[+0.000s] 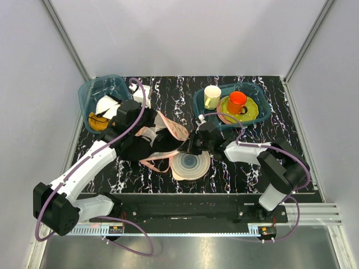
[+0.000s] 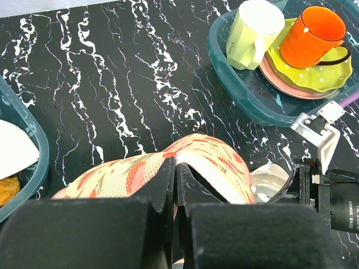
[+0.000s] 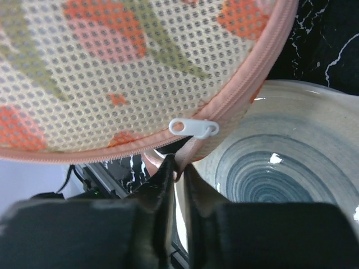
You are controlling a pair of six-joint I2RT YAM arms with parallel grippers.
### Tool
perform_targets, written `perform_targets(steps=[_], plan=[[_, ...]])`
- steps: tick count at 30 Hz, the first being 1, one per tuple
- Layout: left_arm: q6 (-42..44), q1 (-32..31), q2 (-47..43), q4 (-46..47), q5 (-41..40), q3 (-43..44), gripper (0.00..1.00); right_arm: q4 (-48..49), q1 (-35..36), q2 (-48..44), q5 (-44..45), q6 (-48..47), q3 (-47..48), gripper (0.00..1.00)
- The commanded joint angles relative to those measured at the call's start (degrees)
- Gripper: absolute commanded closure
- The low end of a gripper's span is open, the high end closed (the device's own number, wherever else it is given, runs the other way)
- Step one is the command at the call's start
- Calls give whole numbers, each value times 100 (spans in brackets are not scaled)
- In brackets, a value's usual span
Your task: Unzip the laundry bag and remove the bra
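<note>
The laundry bag (image 1: 173,128) is a beige-pink mesh pouch with red and green motifs, held up off the table between my two grippers. My left gripper (image 1: 160,134) is shut on the bag's upper edge; the left wrist view shows the jaws (image 2: 175,168) pinching the printed fabric (image 2: 129,175). My right gripper (image 1: 188,148) is shut on the bag's pink trim (image 3: 188,154) just under the white zipper pull (image 3: 193,128). A thin pink strap of the bag loops out below it; the black bra shows in the bag's open mouth.
A pale ringed plate (image 1: 189,166) lies under the right gripper, and also shows in the right wrist view (image 3: 280,179). A teal bin (image 1: 90,92) at back left holds white domed pieces and orange cloth. A teal bin (image 1: 259,115) at back right holds a cream cup (image 1: 212,96), an orange cup (image 1: 236,102) and plates.
</note>
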Motion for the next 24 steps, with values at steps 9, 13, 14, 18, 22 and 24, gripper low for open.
perform_targets(steps=[9, 13, 14, 18, 22, 24], plan=[[-127, 19, 649, 1158, -489, 571, 100, -221, 65, -815, 446, -204, 48, 100], [-206, 28, 1827, 1027, -805, 1494, 100, -668, 65, -1325, 463, -388, 12, 100], [-180, 36, 2082, 1027, -979, 1653, 100, -852, 65, -1526, 454, -519, 47, 100], [-171, 28, 3067, 1062, -1210, 2383, 100, -1319, 65, -1766, 367, -757, 275, 100], [-522, 28, 4094, 1063, -1026, 2954, 100, -1197, 12, -1652, 226, -582, 670, 100], [-558, 36, 4255, 641, -745, 3376, 74, -1258, 3, -1468, 208, -564, 1065, 100]])
